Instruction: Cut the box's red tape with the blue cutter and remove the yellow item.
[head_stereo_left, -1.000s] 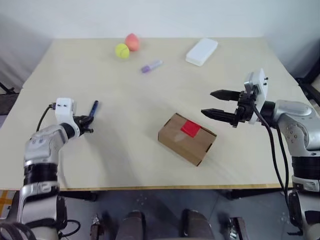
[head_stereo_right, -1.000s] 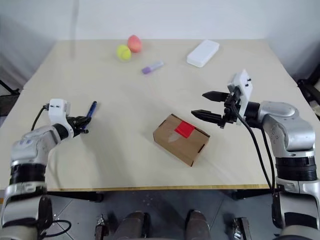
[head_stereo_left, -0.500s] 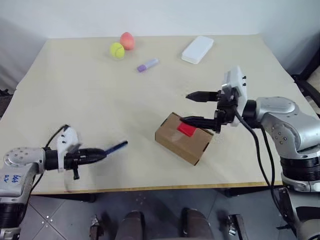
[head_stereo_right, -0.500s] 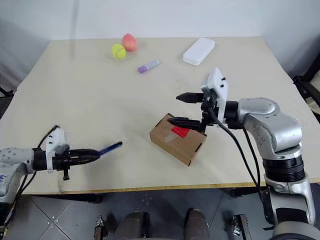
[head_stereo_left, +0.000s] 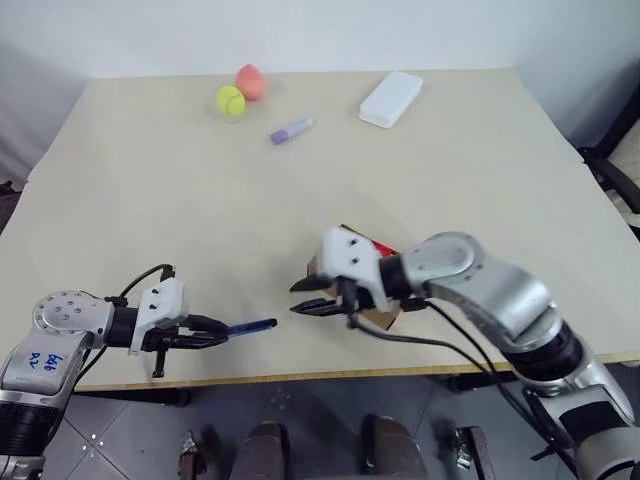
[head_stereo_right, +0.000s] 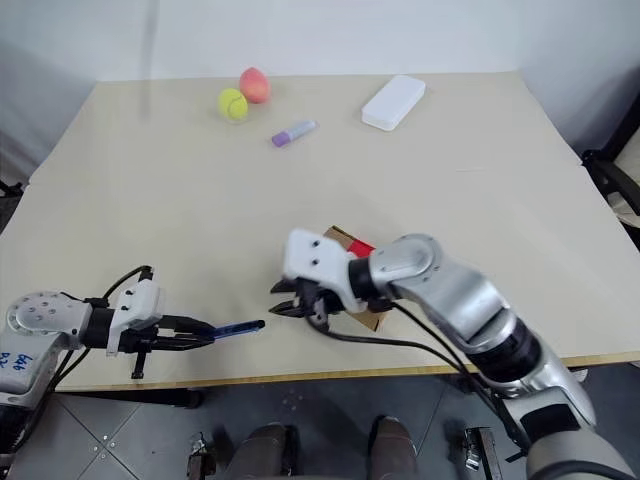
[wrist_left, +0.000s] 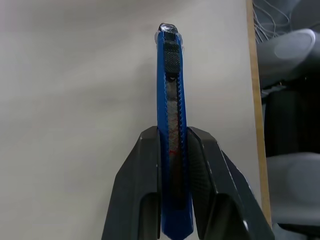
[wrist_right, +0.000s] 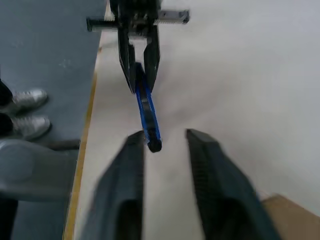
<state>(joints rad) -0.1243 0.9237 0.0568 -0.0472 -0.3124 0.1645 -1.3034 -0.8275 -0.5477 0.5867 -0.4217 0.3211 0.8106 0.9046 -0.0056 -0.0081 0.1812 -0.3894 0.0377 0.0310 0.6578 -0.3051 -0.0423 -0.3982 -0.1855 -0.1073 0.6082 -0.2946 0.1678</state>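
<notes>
Left eye view: left tool (head_stereo_left: 215, 333) sits at the near-left table (head_stereo_left: 450, 170) edge, clamped on the blue cutter (head_stereo_left: 250, 326). The cutter's long axis runs left-right along that edge, free end pointing right. The right tool (head_stereo_left: 312, 300) faces it from the right, fingers pointing left with a gap between them, nothing gripped. The box (head_stereo_left: 387, 318) is right behind that wrist and mostly hidden by it, with a sliver of red tape (head_stereo_left: 381, 248) showing on top. Right eye view: same layout, with the cutter tip just short of the right tool and the box beyond it, so the right arm is between cutter and box. Left wrist view: fingers (wrist_left: 145, 175) pinch the cutter's rear half from both sides. The slider and tip stick out past them, over bare table by the edge. Right wrist view: own fingers apart, cutter end-on just past them and close to one fingertip, not between them. A corner of the box shows beside the wrist. My read: the tape lies right and slightly far of the cutter tip. The left arm holds the cutter, and the right tool is closing to take it by the free end.
</notes>
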